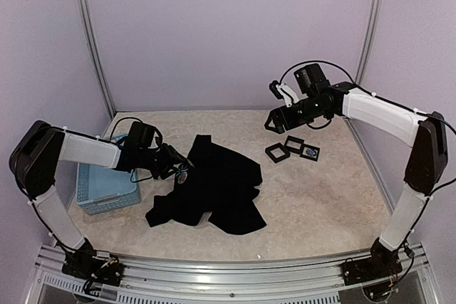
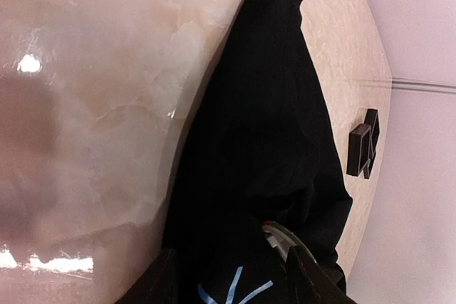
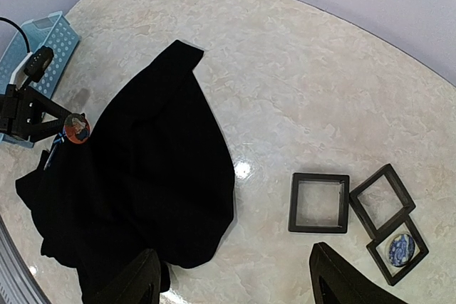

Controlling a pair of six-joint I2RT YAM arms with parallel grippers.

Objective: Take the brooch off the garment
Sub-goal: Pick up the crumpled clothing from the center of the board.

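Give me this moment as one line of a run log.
left pincer: at brooch on garment, grip unclear | right pincer: open, empty, near black frames | brooch: not yet off

One garment (image 1: 214, 183), one brooch (image 3: 76, 127), one basket (image 1: 107, 203), three frames (image 3: 293, 203) (one filled)

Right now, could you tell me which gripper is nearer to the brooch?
Left. The left gripper is at the brooch on the garment; the right gripper hovers by the black frames.
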